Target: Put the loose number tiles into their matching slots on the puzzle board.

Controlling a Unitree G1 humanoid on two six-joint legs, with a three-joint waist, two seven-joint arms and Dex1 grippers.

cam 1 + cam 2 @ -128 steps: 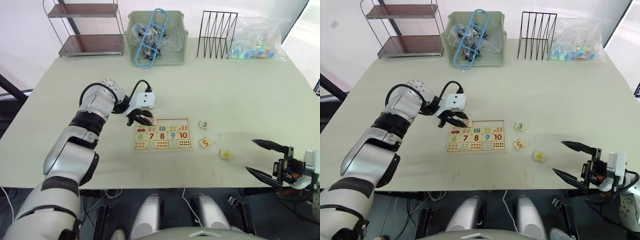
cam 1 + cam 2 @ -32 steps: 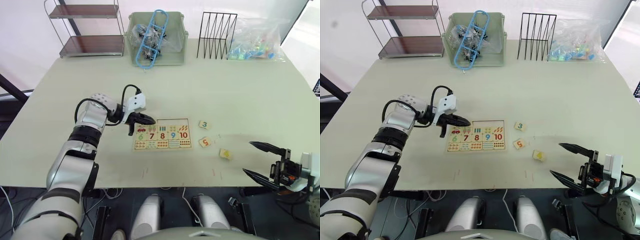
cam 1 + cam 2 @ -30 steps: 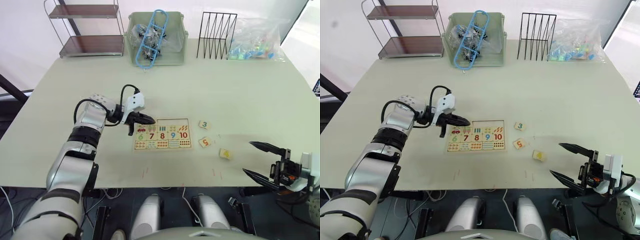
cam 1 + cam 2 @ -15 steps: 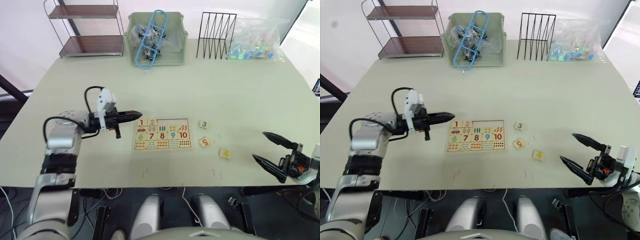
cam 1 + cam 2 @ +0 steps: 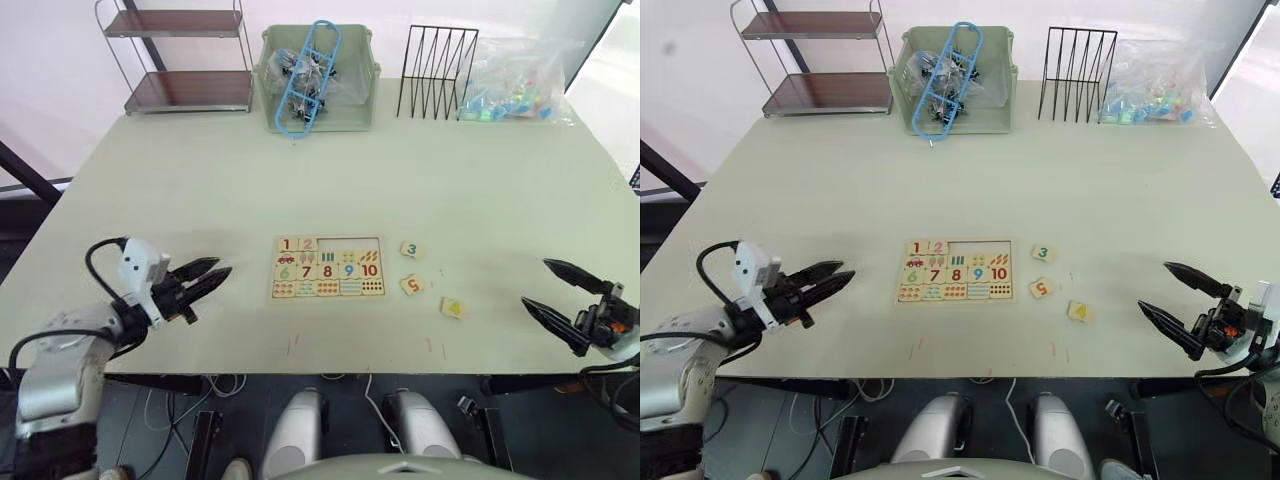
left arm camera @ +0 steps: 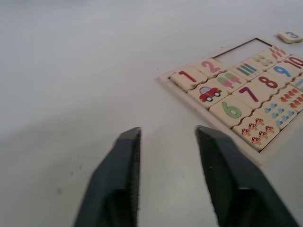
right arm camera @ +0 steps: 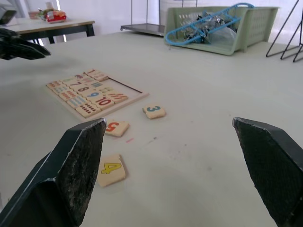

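Right eye view: three pale-wood loose number tiles, nearest the yellow 4 (image 5: pixel 1078 312), are found ahead-left of the wide-open, empty right pincer (image 5: pixel 1178 305); the left pincer (image 5: pixel 828 277), slightly parted and empty, is placed farther off.

Tiles 3 (image 5: pixel 410 249), 5 (image 5: pixel 411 285), 4 (image 5: pixel 452 308) lie beside board (image 5: pixel 327 269).

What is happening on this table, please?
A humanoid robot is filling a number puzzle board. Tiles 1 and 2 sit in its top row, while the other three slots are empty. Tiles 3, 5 and 4 lie loose on the table to the board's right. The left gripper and the right gripper are both open, holding nothing, apart from the tiles.
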